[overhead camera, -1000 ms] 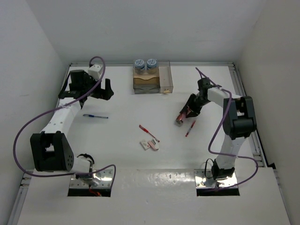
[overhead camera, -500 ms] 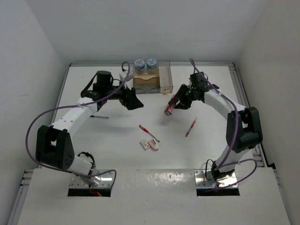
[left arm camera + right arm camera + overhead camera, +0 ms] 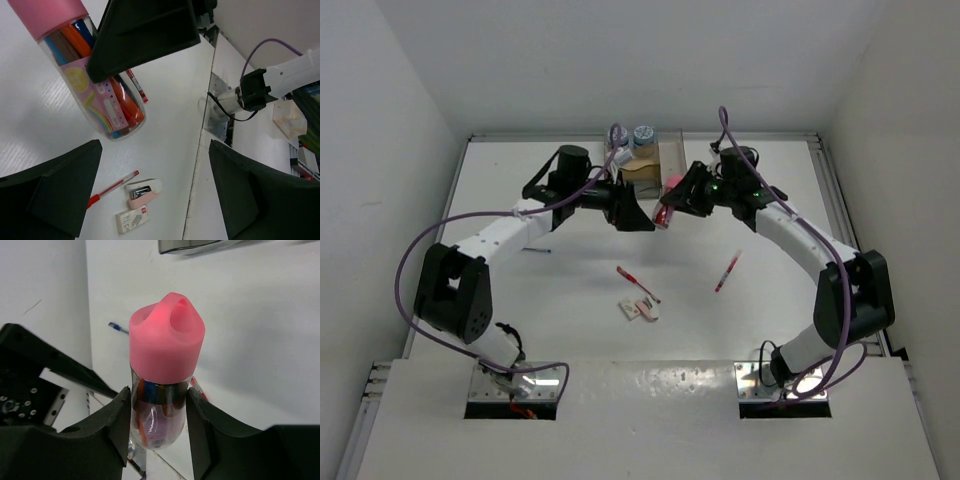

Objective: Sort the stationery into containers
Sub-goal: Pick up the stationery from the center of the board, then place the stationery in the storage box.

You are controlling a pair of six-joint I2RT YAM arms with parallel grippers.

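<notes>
My right gripper [image 3: 675,203] [image 3: 161,432] is shut on a clear tube with a pink cap [image 3: 666,213] [image 3: 165,365], full of coloured pens, held in the air in front of the clear organiser [image 3: 672,158]. The open left gripper [image 3: 636,214] [image 3: 150,197] hangs just left of the tube [image 3: 100,95], not touching it. Two blue-grey rolls [image 3: 642,135] stand at the organiser's back. Two red pens [image 3: 638,284] [image 3: 726,272], a pink stapler-like piece [image 3: 144,192] and a small white box [image 3: 132,219] lie on the table. A blue pen [image 3: 118,328] lies at the left.
The table is white and walled in white on three sides. A raised rail [image 3: 838,190] runs along its right edge. Both arms meet in front of the organiser, and the left arm's purple cable [image 3: 420,260] loops out to the left.
Both arms swung in to the centre. The right one carried the pink-capped tube up and left toward the organiser; the left gripper came from the far left to beside it.
</notes>
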